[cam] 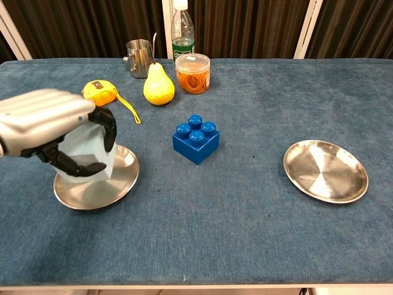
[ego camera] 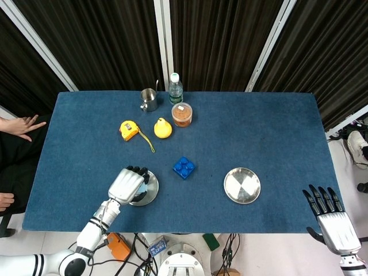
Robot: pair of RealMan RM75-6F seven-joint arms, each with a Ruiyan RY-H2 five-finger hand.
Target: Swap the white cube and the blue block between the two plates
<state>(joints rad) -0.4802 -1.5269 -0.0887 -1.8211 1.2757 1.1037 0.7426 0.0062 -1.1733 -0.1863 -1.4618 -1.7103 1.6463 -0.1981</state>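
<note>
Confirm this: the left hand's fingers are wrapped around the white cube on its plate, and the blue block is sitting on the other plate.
Not quite. The left hand does grip the white cube over its plate, but the blue block sits on the table cloth between the plates. The other plate holds nothing, as the chest view shows.

The white cube (cam: 86, 150) is gripped by the left hand (cam: 52, 126) over the left plate (cam: 116, 184); the blue block (cam: 196, 139) is set between the plates.

Blue table (ego camera: 276, 132): two plates (cam: 116, 184) (cam: 325, 170), blue block (cam: 196, 138), pear (cam: 158, 84), tape measure (cam: 101, 93), jar (cam: 193, 73), cup (cam: 139, 58), bottle (cam: 182, 27).
</note>
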